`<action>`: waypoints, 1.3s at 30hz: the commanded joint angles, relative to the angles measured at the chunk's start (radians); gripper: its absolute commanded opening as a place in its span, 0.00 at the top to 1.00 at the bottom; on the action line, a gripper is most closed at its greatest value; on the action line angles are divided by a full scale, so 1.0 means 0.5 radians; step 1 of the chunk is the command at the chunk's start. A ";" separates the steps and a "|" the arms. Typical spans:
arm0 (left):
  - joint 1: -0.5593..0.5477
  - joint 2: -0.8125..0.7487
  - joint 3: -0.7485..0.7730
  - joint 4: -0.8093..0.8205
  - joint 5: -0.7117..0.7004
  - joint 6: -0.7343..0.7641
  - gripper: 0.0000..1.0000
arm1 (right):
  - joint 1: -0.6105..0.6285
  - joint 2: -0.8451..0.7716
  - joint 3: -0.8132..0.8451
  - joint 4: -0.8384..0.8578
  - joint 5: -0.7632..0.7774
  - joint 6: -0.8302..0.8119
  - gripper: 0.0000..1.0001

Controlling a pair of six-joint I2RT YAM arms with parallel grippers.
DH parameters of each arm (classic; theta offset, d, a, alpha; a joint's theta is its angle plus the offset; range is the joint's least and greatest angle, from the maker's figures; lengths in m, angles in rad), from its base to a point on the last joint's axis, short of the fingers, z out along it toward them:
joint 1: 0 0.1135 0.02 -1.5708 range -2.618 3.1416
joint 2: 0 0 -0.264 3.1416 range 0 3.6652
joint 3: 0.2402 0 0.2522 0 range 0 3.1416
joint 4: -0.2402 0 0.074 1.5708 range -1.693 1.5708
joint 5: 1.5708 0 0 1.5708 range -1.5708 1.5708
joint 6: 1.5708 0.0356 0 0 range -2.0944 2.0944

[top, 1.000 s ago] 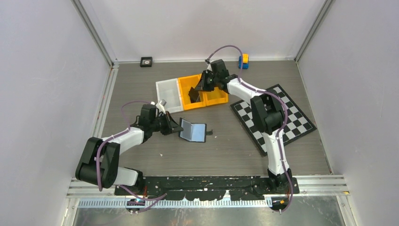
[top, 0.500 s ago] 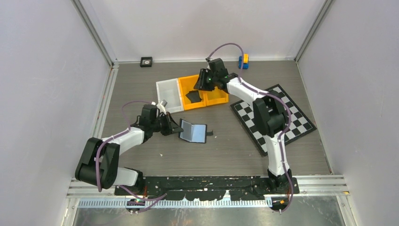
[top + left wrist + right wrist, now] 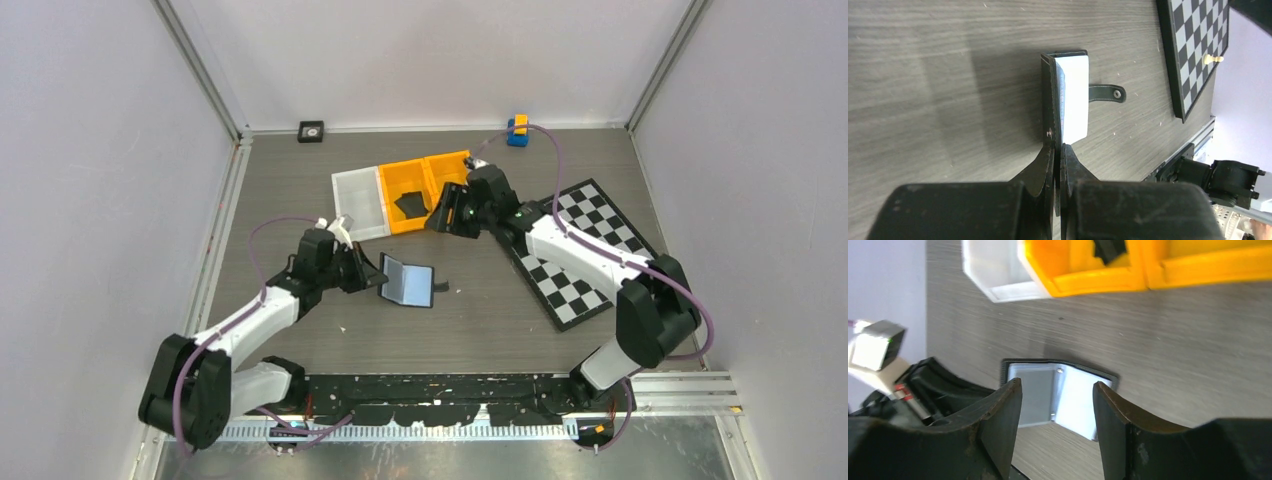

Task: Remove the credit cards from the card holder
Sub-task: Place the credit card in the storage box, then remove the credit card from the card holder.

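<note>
Both arms are built alike: the left arm (image 3: pixel 245 318) and the right arm (image 3: pixel 580 255) are made of smooth white links joined by bulky matt-black joint housings. A thin purple cable (image 3: pixel 285 216) is run along each. The left pincer (image 3: pixel 1058 150) and the right pincer (image 3: pixel 1055 387) are fitted with black fingers (image 3: pixel 998 420) — broad at the root, tapered to blunt tips. A small white camera block (image 3: pixel 343 222) is carried on the left wrist.

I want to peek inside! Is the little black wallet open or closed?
Open. The card holder shows its pale inner panels, and the left gripper pinches one flap raised.
</note>
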State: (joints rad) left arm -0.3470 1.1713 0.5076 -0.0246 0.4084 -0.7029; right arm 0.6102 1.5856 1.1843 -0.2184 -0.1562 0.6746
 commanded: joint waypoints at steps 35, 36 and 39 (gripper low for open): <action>-0.324 0.021 -0.448 1.275 -0.345 0.092 0.98 | 0.024 0.024 -0.658 0.885 -0.053 -0.263 0.14; -0.325 0.025 -0.452 1.275 -0.364 0.105 0.97 | 0.025 0.040 -0.677 0.973 -0.070 -0.258 0.15; -0.325 0.082 -0.450 1.316 -0.402 0.161 0.97 | 0.027 0.088 -0.723 1.136 -0.138 -0.225 0.21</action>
State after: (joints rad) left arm -0.5049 1.1877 0.2543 0.5419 0.2424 -0.6781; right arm 0.6193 1.6176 0.8097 0.2131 -0.1543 0.5766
